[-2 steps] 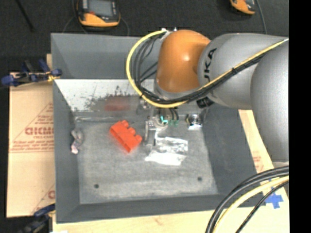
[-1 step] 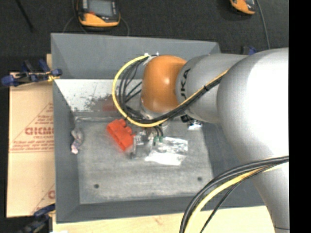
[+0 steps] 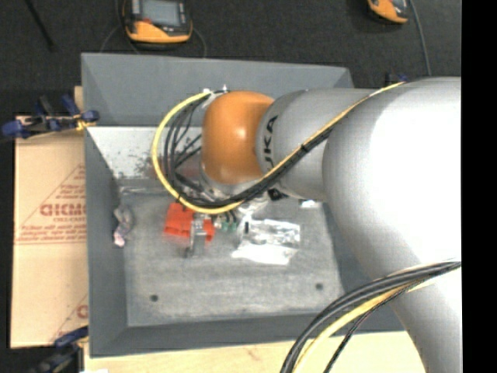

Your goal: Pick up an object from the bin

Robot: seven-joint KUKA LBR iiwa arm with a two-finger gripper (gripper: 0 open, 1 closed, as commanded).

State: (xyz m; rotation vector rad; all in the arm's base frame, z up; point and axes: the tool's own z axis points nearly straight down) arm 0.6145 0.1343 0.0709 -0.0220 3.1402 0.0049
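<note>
The KUKA arm's end effector [image 3: 199,238] sits low in the grey bin [image 3: 233,294], touching or just beside a red block [image 3: 175,221] left of centre. Whether it is wide or narrow cannot be told. A clear plastic bag [image 3: 268,239] close by could snag.

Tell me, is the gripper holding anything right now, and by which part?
Cannot tell. The gripper sits right beside the orange-red block on the bin floor, but no hold on it is visible.

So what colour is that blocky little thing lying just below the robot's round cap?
The block is orange-red, plain to see in the camera view.
</note>
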